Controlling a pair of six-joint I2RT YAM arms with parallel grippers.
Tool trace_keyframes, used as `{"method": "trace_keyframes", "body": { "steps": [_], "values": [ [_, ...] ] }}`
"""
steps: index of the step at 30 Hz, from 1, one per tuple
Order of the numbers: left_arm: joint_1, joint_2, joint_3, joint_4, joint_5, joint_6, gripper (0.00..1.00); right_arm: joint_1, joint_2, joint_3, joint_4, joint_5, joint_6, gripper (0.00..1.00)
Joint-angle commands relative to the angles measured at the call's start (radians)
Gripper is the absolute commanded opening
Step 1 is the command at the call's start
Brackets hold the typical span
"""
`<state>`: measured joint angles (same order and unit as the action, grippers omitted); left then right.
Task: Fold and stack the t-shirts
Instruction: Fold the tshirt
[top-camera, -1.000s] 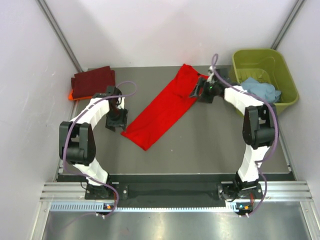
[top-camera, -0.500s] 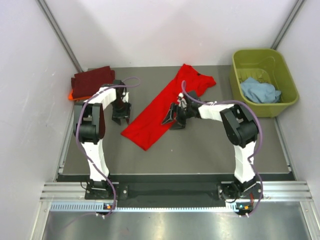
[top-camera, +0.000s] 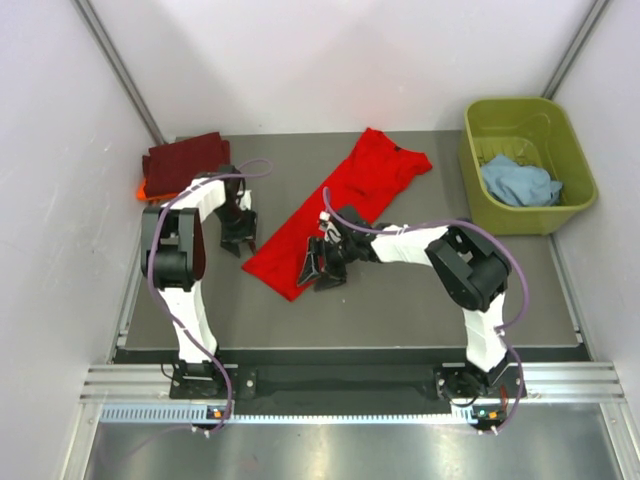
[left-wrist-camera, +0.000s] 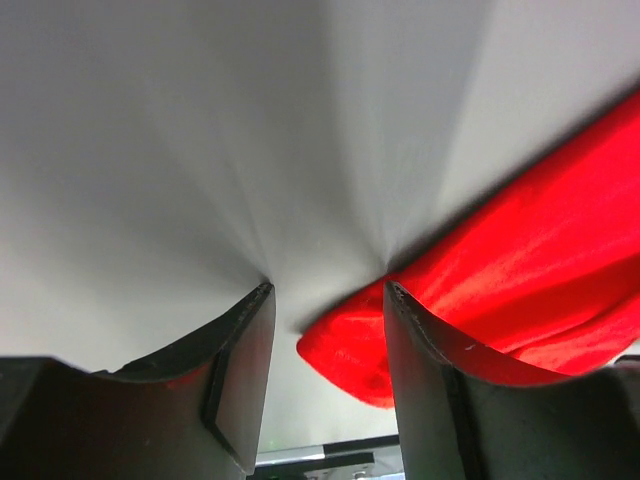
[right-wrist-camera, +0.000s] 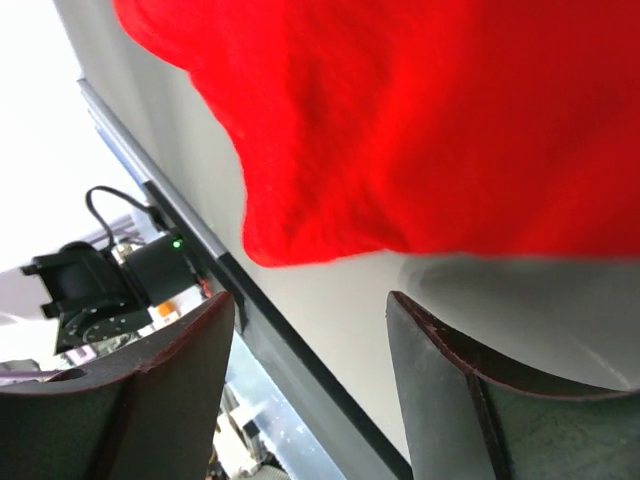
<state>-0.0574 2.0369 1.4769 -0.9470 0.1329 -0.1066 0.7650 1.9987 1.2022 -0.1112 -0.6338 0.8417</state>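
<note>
A bright red t-shirt (top-camera: 335, 205) lies folded into a long strip, diagonal across the table middle. My left gripper (top-camera: 239, 238) is open beside its near left corner; in the left wrist view the red corner (left-wrist-camera: 350, 350) lies between the fingers. My right gripper (top-camera: 320, 268) is open low over the strip's near right edge; the red cloth (right-wrist-camera: 420, 120) fills its wrist view above the fingers. A dark maroon t-shirt (top-camera: 187, 160) lies folded at the back left on an orange one (top-camera: 141, 190). A light blue t-shirt (top-camera: 520, 182) lies in the tub.
An olive-green plastic tub (top-camera: 540, 120) stands at the back right. White walls close in the table on the left, back and right. A metal rail (top-camera: 350, 390) runs along the near edge.
My right gripper has come from the shirt's far end by the tub down along the strip to its near end. My left gripper has shifted slightly toward the shirt's near left corner.
</note>
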Motion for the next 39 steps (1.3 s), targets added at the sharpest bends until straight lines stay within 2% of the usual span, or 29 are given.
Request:
{"method": "trace_keyframes", "body": {
  "steps": [1,6,13,19,25,34,37,39],
  "values": [
    [0.007,-0.053,-0.061,0.004,0.022,-0.011,0.52,0.025,-0.071,-0.035,0.01,0.045,0.026,0.62],
    [0.01,-0.107,-0.105,0.01,0.023,-0.005,0.52,0.066,-0.012,0.002,0.039,0.0,0.054,0.59],
    [0.018,-0.103,-0.147,0.005,0.046,0.013,0.5,0.109,0.044,0.063,0.058,-0.001,0.066,0.58],
    [0.022,-0.083,-0.118,-0.004,0.062,0.008,0.49,0.105,0.074,0.042,0.05,0.005,0.065,0.5],
    [0.027,-0.057,-0.073,-0.03,0.074,0.016,0.49,0.089,0.035,0.022,0.073,0.026,0.086,0.53],
    [0.031,-0.046,-0.069,-0.036,0.089,0.013,0.47,0.074,0.052,0.028,0.102,0.016,0.123,0.49],
    [0.033,-0.047,-0.073,-0.039,0.091,0.018,0.47,0.071,0.069,0.031,0.102,0.02,0.123,0.45],
    [0.033,-0.043,-0.078,-0.041,0.089,0.021,0.47,0.071,0.075,0.036,0.104,0.017,0.123,0.36]
  ]
}}
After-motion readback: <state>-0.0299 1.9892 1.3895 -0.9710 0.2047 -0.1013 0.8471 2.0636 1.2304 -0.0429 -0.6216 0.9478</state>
